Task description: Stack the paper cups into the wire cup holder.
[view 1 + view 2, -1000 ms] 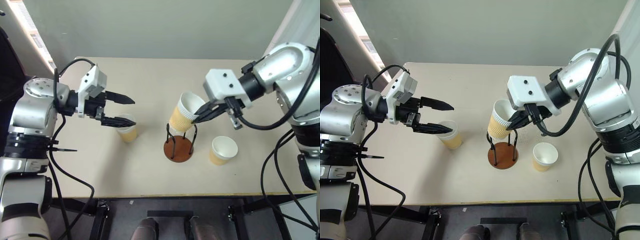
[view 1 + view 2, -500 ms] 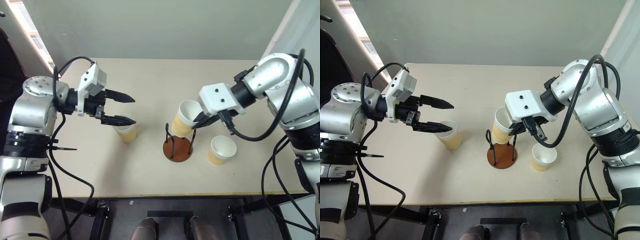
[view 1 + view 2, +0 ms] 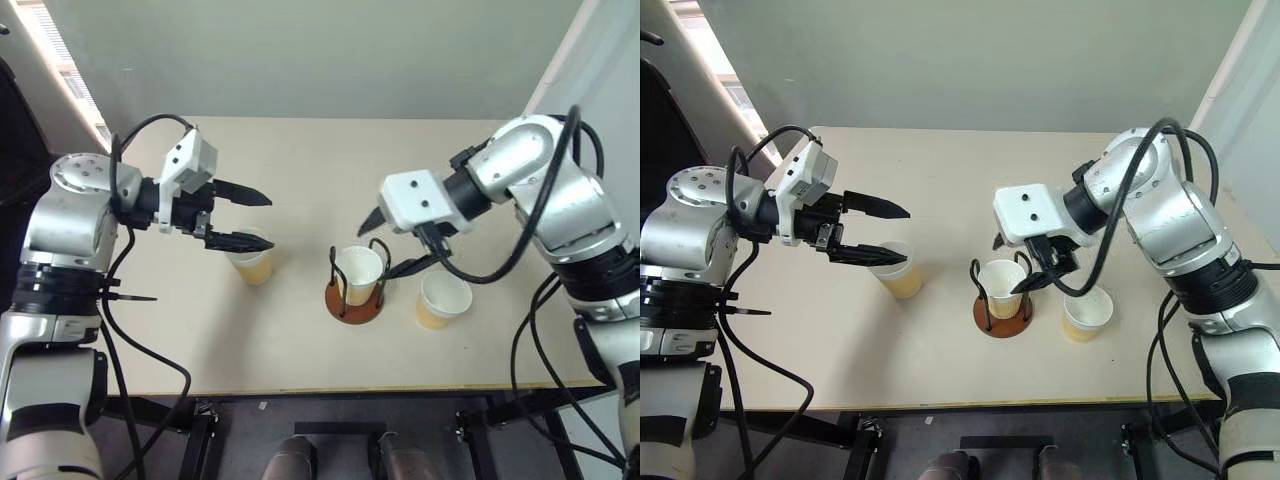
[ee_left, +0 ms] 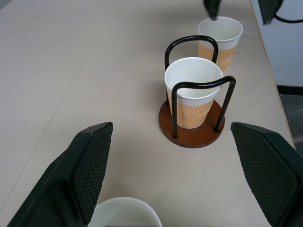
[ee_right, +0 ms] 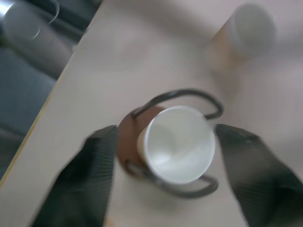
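Observation:
One paper cup (image 3: 358, 272) stands upright inside the wire cup holder (image 3: 352, 308), between its black loops on the reddish-brown base. My right gripper (image 3: 390, 245) hovers just over it, open, with one finger on each side of the rim and nothing held. A second paper cup (image 3: 443, 298) stands on the table just right of the holder. A third cup (image 3: 252, 262) stands to the left, and my left gripper (image 3: 264, 220) hangs open just above its rim. In the left wrist view the holder (image 4: 191, 137) sits ahead between the open fingers (image 4: 90, 165).
The beige table (image 3: 300, 160) has bare room behind the cups and toward its front edge (image 3: 300, 390). A grey wall runs along the table's far side. Cables hang from both arms.
My right gripper has opened and let go of the cup, which now sits upright in the holder instead of tilted above it. The left gripper has not moved.

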Robot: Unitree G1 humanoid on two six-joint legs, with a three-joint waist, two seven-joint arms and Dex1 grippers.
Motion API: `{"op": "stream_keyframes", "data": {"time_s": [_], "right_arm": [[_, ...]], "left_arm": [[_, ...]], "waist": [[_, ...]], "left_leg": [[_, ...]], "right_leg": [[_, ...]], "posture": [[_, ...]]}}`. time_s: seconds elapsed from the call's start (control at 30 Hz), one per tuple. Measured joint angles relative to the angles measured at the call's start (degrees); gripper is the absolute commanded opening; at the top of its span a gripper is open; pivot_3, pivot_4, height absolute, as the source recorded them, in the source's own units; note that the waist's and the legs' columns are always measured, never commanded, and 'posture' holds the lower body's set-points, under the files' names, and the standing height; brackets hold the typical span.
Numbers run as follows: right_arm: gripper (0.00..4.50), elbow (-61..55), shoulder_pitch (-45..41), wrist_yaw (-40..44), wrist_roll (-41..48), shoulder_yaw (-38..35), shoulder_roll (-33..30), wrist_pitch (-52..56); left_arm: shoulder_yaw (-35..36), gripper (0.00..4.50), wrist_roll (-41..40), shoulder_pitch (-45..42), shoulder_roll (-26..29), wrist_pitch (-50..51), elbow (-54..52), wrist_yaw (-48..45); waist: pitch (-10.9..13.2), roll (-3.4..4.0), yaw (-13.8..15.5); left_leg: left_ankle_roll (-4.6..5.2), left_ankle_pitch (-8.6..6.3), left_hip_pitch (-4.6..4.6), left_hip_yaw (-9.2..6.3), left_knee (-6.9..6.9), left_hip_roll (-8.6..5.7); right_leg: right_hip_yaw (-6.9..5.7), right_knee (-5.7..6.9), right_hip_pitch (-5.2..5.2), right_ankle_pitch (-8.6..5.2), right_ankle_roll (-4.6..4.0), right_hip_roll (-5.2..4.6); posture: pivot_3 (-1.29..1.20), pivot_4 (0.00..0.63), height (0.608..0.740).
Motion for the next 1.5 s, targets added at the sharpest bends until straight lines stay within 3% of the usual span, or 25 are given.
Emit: {"op": "stream_keyframes", "data": {"time_s": [0.23, 0.43, 0.53, 0.63, 0.83, 1.17, 1.5], "right_arm": [[3.9, -3.2, 0.9, -3.0, 12.6, -11.7, -3.4, 19.0], [3.9, -5.5, 3.9, -4.0, 20.8, -16.0, -9.5, 28.7], [3.9, -5.9, 5.0, -4.3, 23.2, -17.7, -10.3, 28.7], [3.9, -6.1, 6.6, -4.4, 25.0, -18.4, -12.6, 28.6], [3.9, -6.3, 7.1, -5.4, 27.0, -18.4, -13.1, 28.5], [3.9, -6.3, 7.2, -6.3, 27.8, -18.2, -13.4, 27.7], [3.9, -6.2, 8.0, -6.5, 27.9, -17.9, -13.5, 25.7]], "left_arm": [[0.6, 4.32, -0.2, 3.3, 3.0, 1.6, -8.3, 0.9], [0.5, 4.32, 2.5, 7.1, 5.0, 1.2, -18.6, 5.4], [0.0, 4.32, 4.3, 8.9, 7.5, 1.3, -22.0, 6.8], [-3.2, 4.32, 11.5, 12.4, 11.4, -0.8, -22.5, 9.3], [-6.5, 4.32, 19.2, 14.4, 12.6, -4.2, -21.8, 11.9], [-8.4, 4.32, 24.8, 13.4, 11.9, -6.9, -19.2, 13.7], [-12.3, 4.32, 27.0, 10.1, 7.0, -11.9, -12.7, 12.4]], "waist": [[0.0, -0.05, 0.2], [0.0, -0.06, 0.4], [0.0, -0.06, 0.1], [0.0, -0.05, -0.2], [0.0, -0.06, -0.2], [0.0, -0.06, -0.1], [0.0, -0.06, 0.0]], "left_leg": [[-0.45, 0.26, -0.05, 0.04, 0.01, -0.04], [-0.37, 0.22, -0.01, 0.01, -0.06, -0.03], [-0.15, 0.09, 0.11, 0.04, -0.07, -0.03], [-0.13, 0.08, 0.25, 0.03, -0.12, 0.01], [-0.11, 0.06, 0.24, 0.01, -0.12, 0.02], [-0.11, 0.03, 0.23, 0.0, -0.13, 0.02], [-0.1, -0.01, 0.21, 0.0, -0.13, 0.02]], "right_leg": [[0.04, -0.1, 0.04, -0.29, -0.23, 0.0], [0.04, -0.01, 0.03, -0.32, -0.18, 0.01], [0.08, 0.03, 0.07, -0.32, -0.19, 0.02], [0.09, 0.13, 0.12, -0.45, -0.41, 0.06], [0.07, 0.13, 0.13, -0.38, -0.52, 0.08], [0.06, 0.13, 0.11, -0.34, -0.57, 0.07], [0.06, 0.13, 0.11, -0.29, -0.48, 0.07]], "posture": [[0.0, 0.15, 0.74], [0.0, 0.15, 0.74], [0.0, 0.15, 0.74], [0.0, 0.15, 0.74], [0.0, 0.15, 0.74], [0.0, 0.15, 0.74], [0.0, 0.15, 0.74]]}}
